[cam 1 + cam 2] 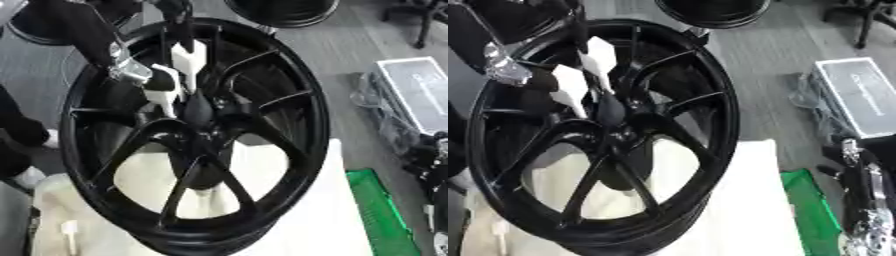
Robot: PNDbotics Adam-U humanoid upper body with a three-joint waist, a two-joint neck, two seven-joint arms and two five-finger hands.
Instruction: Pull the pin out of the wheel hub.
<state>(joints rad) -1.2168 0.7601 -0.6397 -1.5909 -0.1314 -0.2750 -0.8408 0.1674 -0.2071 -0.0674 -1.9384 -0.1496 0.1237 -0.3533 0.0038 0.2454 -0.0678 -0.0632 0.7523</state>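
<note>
Our left hand reached onto the wheel hub's centre from its upper left.

We saw that hand's black fingers near the dark centre of the hub, but we could not tell whether they were curled round anything, and we could not make out the pin itself among the black spokes. The hub stood tilted on a white padded support. Right of the hub, our right hand showed low at the edge, its pose unclear. A green basket lay just right of the support, and a grey case lay farther right of the hub.
</note>
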